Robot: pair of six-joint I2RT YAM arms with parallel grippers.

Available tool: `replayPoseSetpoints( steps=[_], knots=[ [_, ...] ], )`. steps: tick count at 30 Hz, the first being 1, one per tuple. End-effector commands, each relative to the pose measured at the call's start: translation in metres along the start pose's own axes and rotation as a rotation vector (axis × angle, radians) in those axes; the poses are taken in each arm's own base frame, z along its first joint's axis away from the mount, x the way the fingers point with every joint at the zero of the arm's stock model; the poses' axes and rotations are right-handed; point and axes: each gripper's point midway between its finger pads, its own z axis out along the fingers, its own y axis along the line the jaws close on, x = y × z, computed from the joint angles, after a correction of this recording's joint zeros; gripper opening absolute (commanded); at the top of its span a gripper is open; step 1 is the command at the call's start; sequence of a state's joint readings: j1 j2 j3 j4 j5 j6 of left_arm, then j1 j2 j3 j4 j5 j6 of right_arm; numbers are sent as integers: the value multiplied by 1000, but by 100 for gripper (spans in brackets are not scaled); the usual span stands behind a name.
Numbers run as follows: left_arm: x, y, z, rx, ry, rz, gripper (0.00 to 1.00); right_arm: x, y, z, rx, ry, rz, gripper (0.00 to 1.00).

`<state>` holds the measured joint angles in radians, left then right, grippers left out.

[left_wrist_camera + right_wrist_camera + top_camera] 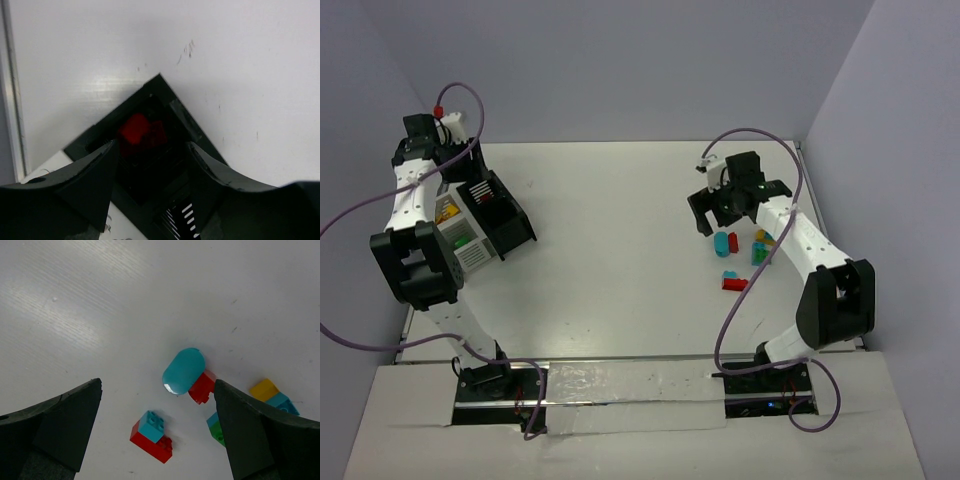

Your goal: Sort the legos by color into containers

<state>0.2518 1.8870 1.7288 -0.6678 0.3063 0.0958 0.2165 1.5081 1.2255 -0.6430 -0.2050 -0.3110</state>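
Right end effector (157, 384) wide open, empty; teal brick (183, 371) ahead, centred in gap, long axis diagonal; left arm (415, 200) well apart.

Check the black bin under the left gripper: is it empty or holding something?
Not empty. The left wrist view shows red legos lying inside the black bin, below the open left gripper.

The rounded teal plastic brick (183, 371) looked glossy, catching a highlight; the small red plastic brick (202, 387) touching it was duller. The white tabletop (100, 300) around it appeared smooth, faintly streaked, possibly laminate.
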Motion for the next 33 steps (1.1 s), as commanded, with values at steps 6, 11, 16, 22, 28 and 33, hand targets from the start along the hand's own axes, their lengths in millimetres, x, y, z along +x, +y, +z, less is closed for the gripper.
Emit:
replayPoseSetpoints(
  steps=[6, 11, 16, 22, 28, 33],
  knots=[
    [-98, -50, -80, -31, -307, 206, 66, 6, -42, 6, 126, 36, 149, 90],
    [-107, -94, -105, -35, -383, 313, 67, 28, -49, 26, 138, 153, 216, 78],
    [-97, -111, -115, -17, -388, 328, 68, 35, -43, 31, 48, 174, 174, 81],
    [-74, -126, -118, 86, -327, 384, 71, 42, -45, 8, -104, 122, -133, 83],
    [-62, -152, -118, 248, -279, 416, 75, 50, -53, -5, -321, 139, -365, 82],
    [-56, -162, -118, 314, -248, 399, 76, 63, -53, -5, -453, 167, -588, 81]
  ],
)
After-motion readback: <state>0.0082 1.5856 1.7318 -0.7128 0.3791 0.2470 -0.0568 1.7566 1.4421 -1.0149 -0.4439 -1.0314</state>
